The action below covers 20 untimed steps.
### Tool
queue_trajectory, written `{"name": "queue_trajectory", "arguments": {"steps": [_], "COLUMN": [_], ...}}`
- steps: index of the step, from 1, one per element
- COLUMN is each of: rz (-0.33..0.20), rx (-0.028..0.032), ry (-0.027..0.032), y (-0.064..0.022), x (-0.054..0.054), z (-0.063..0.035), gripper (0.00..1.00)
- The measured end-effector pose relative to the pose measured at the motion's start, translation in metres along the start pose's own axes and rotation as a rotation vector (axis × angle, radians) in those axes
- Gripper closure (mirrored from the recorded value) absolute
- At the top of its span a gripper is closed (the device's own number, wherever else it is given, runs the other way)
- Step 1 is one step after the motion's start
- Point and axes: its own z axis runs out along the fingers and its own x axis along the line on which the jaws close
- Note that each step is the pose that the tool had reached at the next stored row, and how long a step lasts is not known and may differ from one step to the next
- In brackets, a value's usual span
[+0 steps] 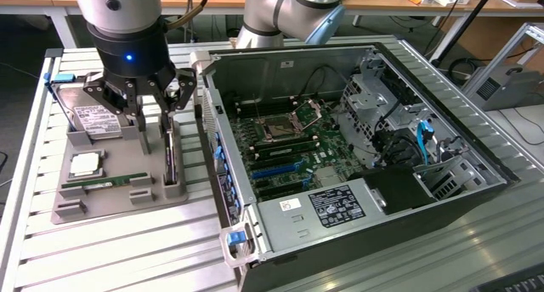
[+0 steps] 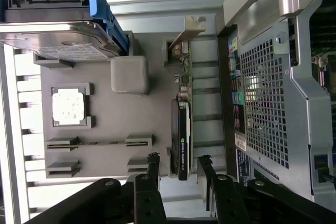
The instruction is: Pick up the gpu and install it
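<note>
Exterior view first: the gripper [image 1: 151, 116] hangs low over the grey tray [image 1: 111, 209], which sits on the exterior view's left of the open computer case [image 1: 281, 65]. From here the gpu [image 1: 170, 155] is just a thin dark strip standing on its edge in the tray slot nearest the case, and the claw's stance around it is hard to read.

The wrist view settles it. The gripper [image 2: 178, 161] has its 2 fingers [image 2: 153, 165] spread apart, 1 on each side of the near end of the gpu [image 2: 184, 129], with a gap visible on both sides. Nothing is clamped.

This view also gives the card's look: a narrow green board edge dotted with small parts, a dark block along 1 face carrying a small green logo, and a silver bracket at the end far from the fingers.

Elsewhere on the tray lie a hard drive [image 1: 92, 116] with a white label, a square processor chip [image 1: 85, 164] and a slim green RAM stick [image 1: 106, 182]. The case's perforated rear panel [image 2: 273, 93] runs just beside the card.
</note>
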Motion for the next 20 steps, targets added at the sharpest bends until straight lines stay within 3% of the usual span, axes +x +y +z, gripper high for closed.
{"name": "queue_trajectory", "arguments": {"steps": [20], "rz": [0.0], "rx": [0.0], "ry": [0.0], "y": [-0.0003], "x": [0.0001], "z": [0.005], "gripper": [0.58]}}
